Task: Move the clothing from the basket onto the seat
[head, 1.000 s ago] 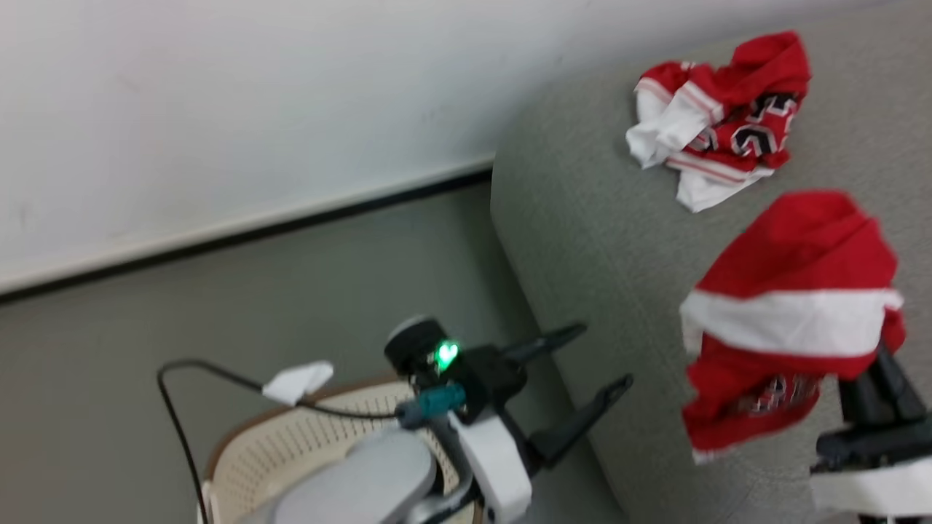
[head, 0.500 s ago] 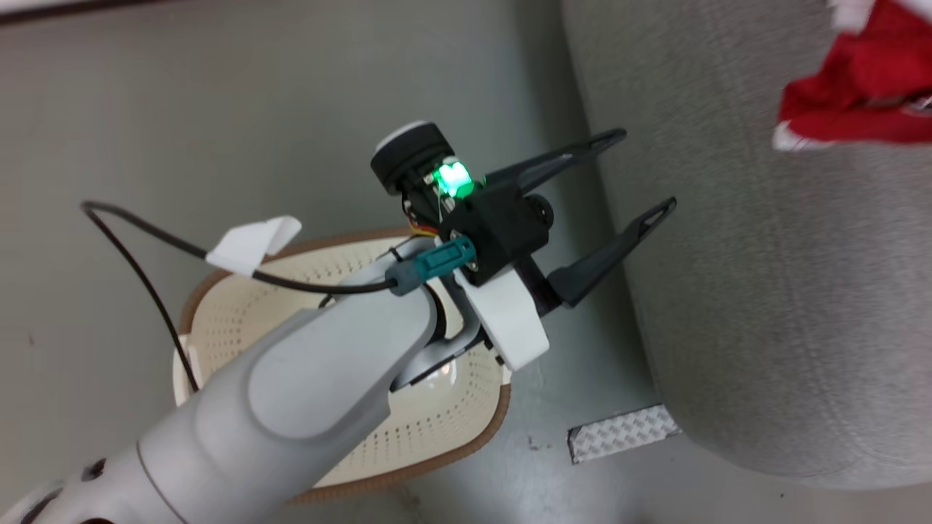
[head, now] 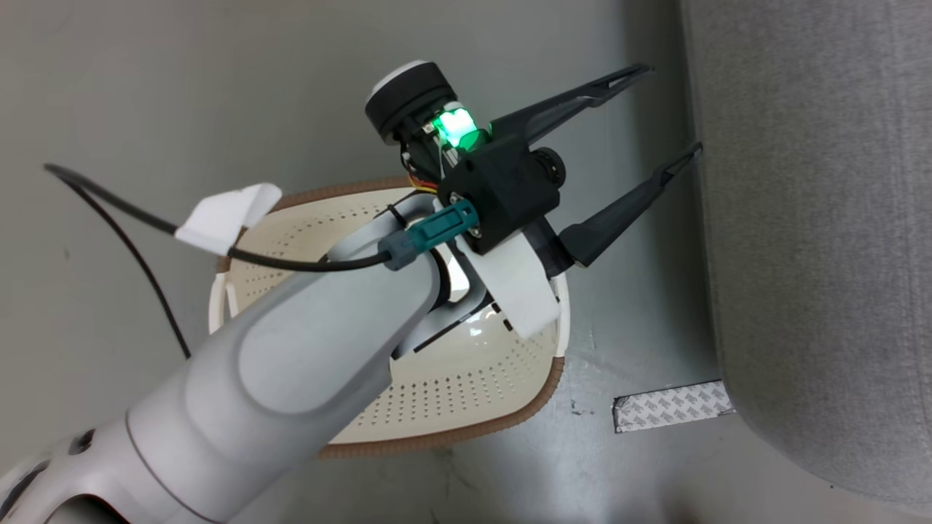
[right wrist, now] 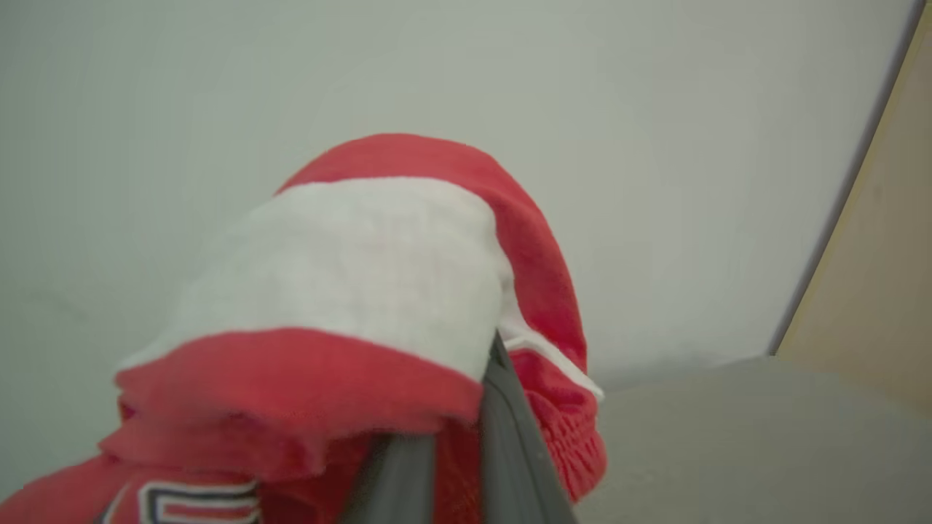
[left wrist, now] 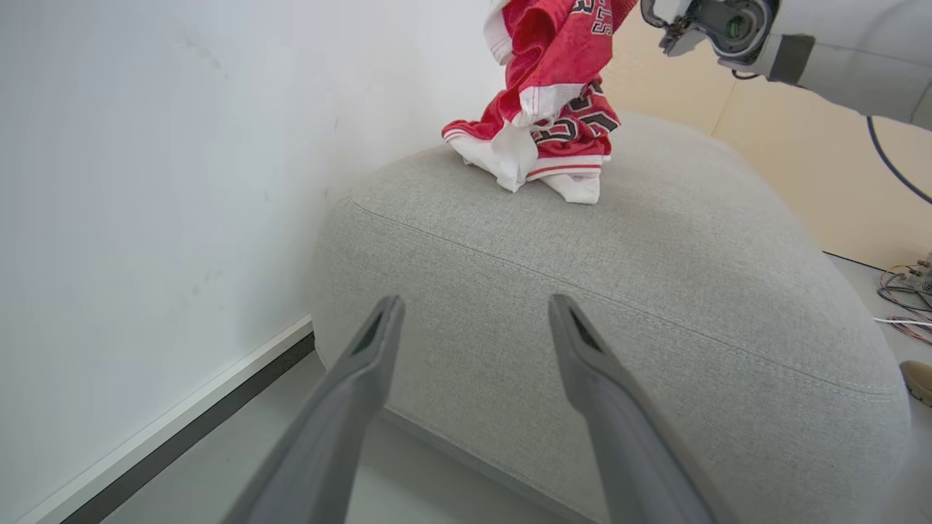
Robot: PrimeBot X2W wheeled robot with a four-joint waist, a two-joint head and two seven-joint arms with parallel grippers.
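1. Left claw: two long dark fingers spread wide with nothing between them. It hangs over the grey floor between basket and seat, with its fingertips close to the seat's edge in the head view.
2. Oval cream-white plastic basket with rows of small round holes and a brown woven-look rim: it sits on the floor just beside the seat. The pale left forearm covers part of it, and its holed bottom shows.
3. Large light grey fabric-upholstered seat block: rounded corners and a seam line, standing near the white wall.
4. Right claw: fingers nearly together, clamped on a bright red garment with a broad white band. The cloth drapes over the fingertips and hides them.
5. Left wrist view: the garment hangs from the right arm's wrist above the far end of the seat top.
6. Crumpled red jersey with white trim and dark numbers: it lies on the seat top, right under the hanging garment. Whether they touch, I cannot tell.
7. Extras: a black cable with a white tape tag loops off the left wrist, where a green light is lit. A grey patterned strip lies on the floor at the seat's foot.
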